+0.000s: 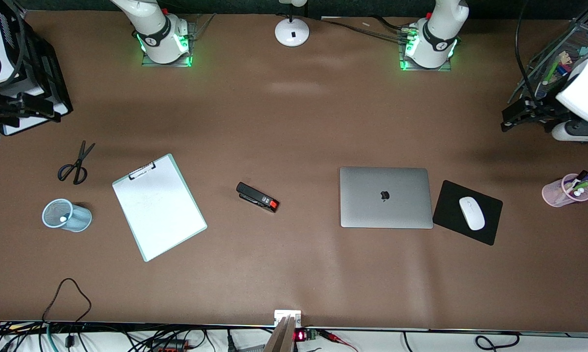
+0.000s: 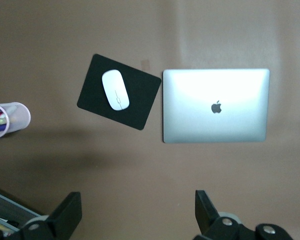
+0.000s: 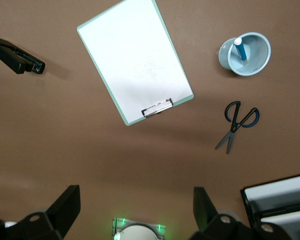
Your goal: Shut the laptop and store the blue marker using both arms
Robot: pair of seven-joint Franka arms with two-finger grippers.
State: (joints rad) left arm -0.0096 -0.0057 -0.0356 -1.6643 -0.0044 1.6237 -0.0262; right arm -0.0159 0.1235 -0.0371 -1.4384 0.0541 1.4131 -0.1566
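The laptop [image 1: 384, 197] lies shut on the table, silver lid up with the dark apple logo; it also shows in the left wrist view [image 2: 216, 105]. The blue marker [image 3: 240, 49] stands in a light-blue mesh cup [image 3: 257, 60], white end up; in the front view only its white end [image 1: 62, 218] shows inside the cup [image 1: 74, 217]. My left gripper [image 2: 138, 212] is open and empty, high over the table at the left arm's end [image 1: 519, 115]. My right gripper [image 3: 136, 210] is open and empty, high over the right arm's end [image 1: 27, 110].
A black mouse pad [image 1: 450, 210] with a white mouse [image 1: 471, 213] lies beside the laptop. A pink cup of markers [image 1: 566, 190], black stapler [image 1: 257, 197], clipboard [image 1: 159, 207], scissors [image 1: 76, 164], a lamp base [image 1: 292, 32] and a wire organiser [image 1: 563, 54] are also on the table.
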